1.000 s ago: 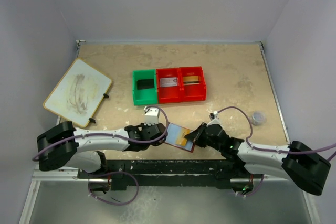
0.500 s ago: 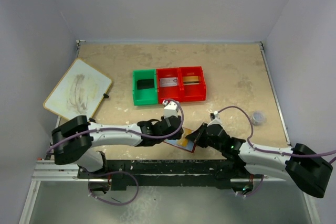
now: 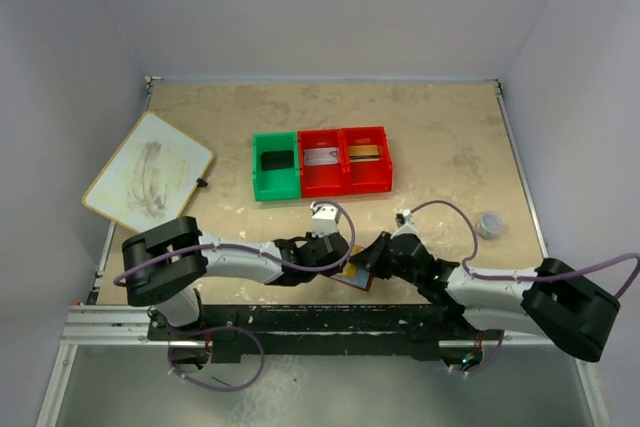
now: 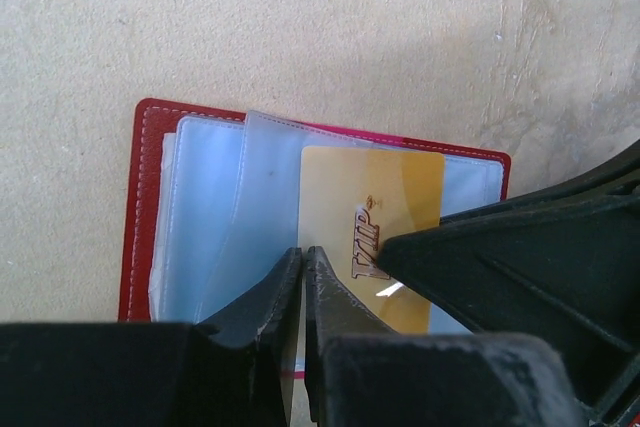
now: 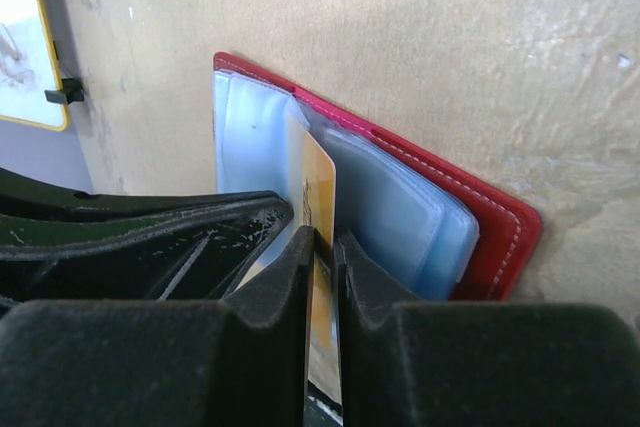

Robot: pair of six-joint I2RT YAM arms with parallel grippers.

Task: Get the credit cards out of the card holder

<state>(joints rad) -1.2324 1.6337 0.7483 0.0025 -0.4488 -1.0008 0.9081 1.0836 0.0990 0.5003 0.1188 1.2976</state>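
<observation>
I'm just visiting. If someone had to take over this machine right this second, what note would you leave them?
Claws: the left claw is shut, its tips over the open card holder. The right claw is shut on the gold VIP card.
Where: the holder lies on the table between the arms.
Done: black card, silver card and gold-brown card each lie in a compartment of the bin.
Left: pull the VIP card clear, probably into the bin.

From above you barely see the holder (left end effector covers it); the right end effector hides the card's near end.
</observation>
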